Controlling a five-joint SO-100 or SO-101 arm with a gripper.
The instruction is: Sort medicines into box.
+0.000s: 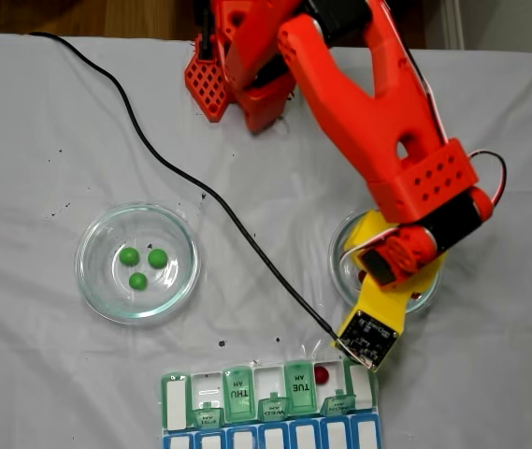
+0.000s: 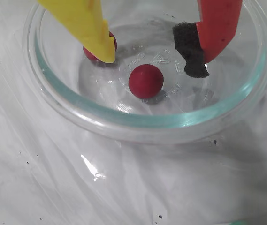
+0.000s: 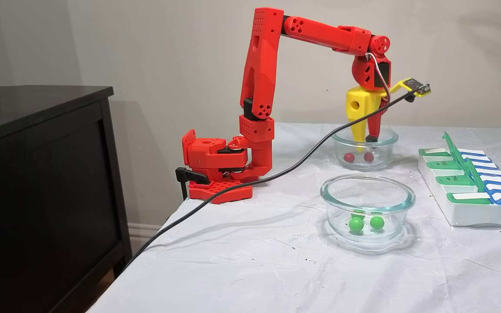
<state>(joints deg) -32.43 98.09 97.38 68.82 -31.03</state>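
1 red pill [image 1: 322,375] sits in the pill box [image 1: 177,399]. The tool [image 2: 154,58] is spread inside the bowl [image 2: 124,124] over 2 red pills [image 2: 145,81]. 3 green pills [image 1: 143,265] remain unsorted.

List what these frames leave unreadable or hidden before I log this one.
- Second red pill, wrist view: mostly behind the yellow finger.
- Pill organizer, a fixed view: blue row cut by the bottom edge; lid lettering upside down but legible on some green lids.
- Right dish, same view: contents covered by the gripper.
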